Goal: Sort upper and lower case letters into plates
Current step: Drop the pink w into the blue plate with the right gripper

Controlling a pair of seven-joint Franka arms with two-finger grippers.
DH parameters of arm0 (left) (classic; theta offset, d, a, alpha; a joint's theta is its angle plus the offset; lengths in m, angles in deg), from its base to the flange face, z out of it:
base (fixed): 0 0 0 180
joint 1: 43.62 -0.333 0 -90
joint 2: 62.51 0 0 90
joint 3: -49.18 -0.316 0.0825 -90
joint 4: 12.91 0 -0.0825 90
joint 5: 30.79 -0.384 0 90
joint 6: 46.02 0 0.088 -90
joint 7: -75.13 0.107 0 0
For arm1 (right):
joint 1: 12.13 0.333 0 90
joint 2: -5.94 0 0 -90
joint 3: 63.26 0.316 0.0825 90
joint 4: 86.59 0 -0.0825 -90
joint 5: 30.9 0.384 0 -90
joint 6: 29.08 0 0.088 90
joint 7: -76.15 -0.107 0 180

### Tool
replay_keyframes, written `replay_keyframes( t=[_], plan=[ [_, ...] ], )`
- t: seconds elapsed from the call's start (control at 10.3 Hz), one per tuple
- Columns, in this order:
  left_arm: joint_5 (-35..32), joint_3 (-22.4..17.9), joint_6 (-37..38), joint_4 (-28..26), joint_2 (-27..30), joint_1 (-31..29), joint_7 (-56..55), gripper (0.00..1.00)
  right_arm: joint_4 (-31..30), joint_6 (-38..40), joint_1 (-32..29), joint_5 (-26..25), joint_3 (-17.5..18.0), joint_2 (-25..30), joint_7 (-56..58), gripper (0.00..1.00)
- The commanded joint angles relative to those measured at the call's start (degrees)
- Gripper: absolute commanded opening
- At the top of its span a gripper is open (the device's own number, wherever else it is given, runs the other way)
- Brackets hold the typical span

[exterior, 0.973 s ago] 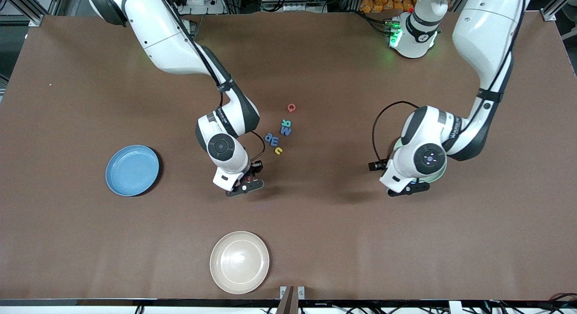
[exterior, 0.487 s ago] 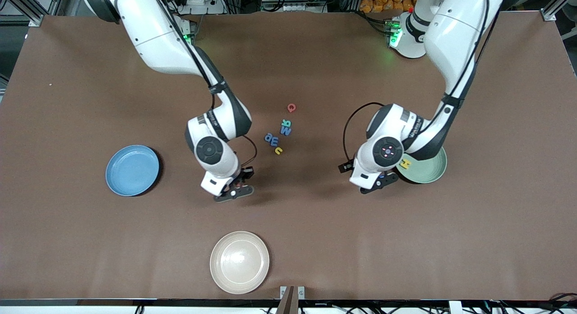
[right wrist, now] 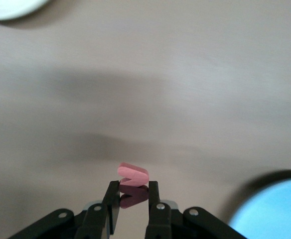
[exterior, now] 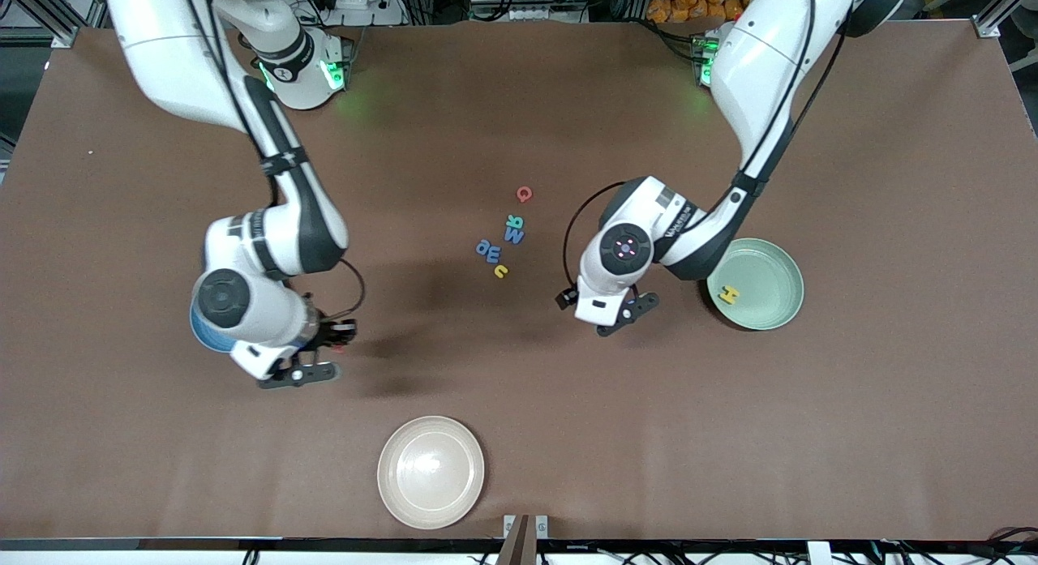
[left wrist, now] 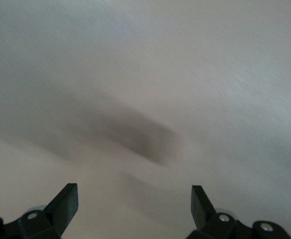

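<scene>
The pink foam letter (right wrist: 133, 175) is pinched on edge between the fingertips of the right gripper (right wrist: 133, 193), held up in the air over bare table just beside the blue plate (right wrist: 272, 211). That plate lies toward the right arm's end of the table and is largely covered by the arm's wrist in the front view. Which letter it is, and its case, cannot be read at this angle. The left gripper (exterior: 628, 314) hangs with jaws spread and empty over bare table between the loose letters and the mint green plate (exterior: 791, 293). That plate holds a yellow H (exterior: 730, 294). Remaining on the table, well apart from both plates: a red Q (exterior: 525, 194) farthest from the front camera, then a teal R (exterior: 514, 220) touching a blue W (exterior: 514, 235), a pair of blue letters (exterior: 487, 250), and a small yellow c (exterior: 501, 271) nearest. A cream plate (exterior: 431, 472) sits closest to the front camera and plays no part. Assessment: the step in hand appears to be delivery to the blue plate. The gripper is not yet over it, so it should travel across the rim to the plate's middle, descend low, and only then part its fingers; so light a piece may bounce or stick to a pad if released from height.
</scene>
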Motion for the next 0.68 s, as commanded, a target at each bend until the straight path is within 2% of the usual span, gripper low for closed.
replay_keyframes(
  t=[0.0, 0.19, 0.39, 0.49, 0.58],
  plan=[
    [0.55, -2.95, -0.97, 3.46, -1.91, 6.25, -6.77, 1.00, -8.98, -0.97, -6.03, -2.42, 0.90, 6.07, 9.09, 0.00],
    [0.29, -4.01, -1.06, 3.56, -1.47, 10.04, -9.52, 1.00, -10.31, -0.27, -12.18, -2.60, 0.90, 6.53, 19.54, 0.00],
    [-2.76, -4.10, -0.97, 3.21, -0.34, 12.33, -8.65, 1.00, -14.42, 0.00, -14.75, -2.60, 0.90, 6.88, 25.20, 0.00],
    [-6.62, -3.49, -0.71, 2.60, -0.07, 12.42, -7.60, 1.00, -14.97, 0.52, -15.11, -2.60, 0.90, 7.05, 25.04, 0.45],
    [-7.70, -2.27, 0.25, 1.20, 0.89, 12.68, -3.50, 1.00, -14.71, 1.14, -15.11, -2.60, 0.90, 7.06, 24.61, 0.99]
  ],
)
